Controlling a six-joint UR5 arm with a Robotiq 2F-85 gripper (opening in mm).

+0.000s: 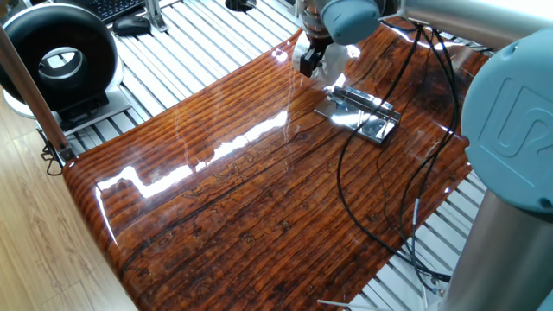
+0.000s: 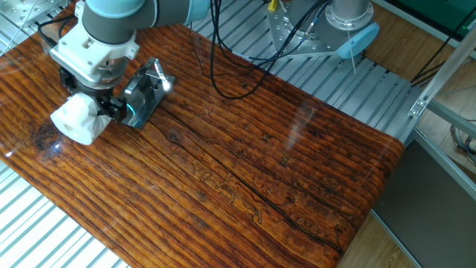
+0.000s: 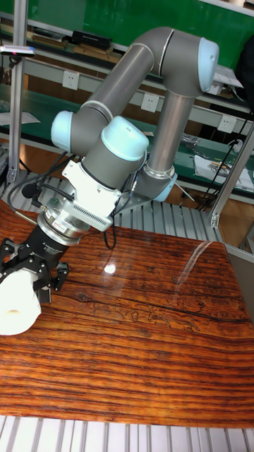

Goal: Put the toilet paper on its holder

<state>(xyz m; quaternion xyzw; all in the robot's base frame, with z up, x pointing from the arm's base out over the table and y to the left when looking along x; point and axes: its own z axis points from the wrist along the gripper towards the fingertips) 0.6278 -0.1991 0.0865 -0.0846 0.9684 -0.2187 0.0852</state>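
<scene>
One white roll [image 2: 76, 123] of soft paper, plump and slightly squashed, sits clamped in the tool [image 2: 93, 112], its small core hole facing outward in the tall view. Roll and tool hang just beside the holder [image 2: 146, 91], a mirror-bright silver bracket lying flat on the glossy wooden table [image 2: 245, 171]. Its bar carries nothing.

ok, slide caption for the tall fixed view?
UR5 gripper holding the toilet paper just above the glossy wooden table.
</scene>
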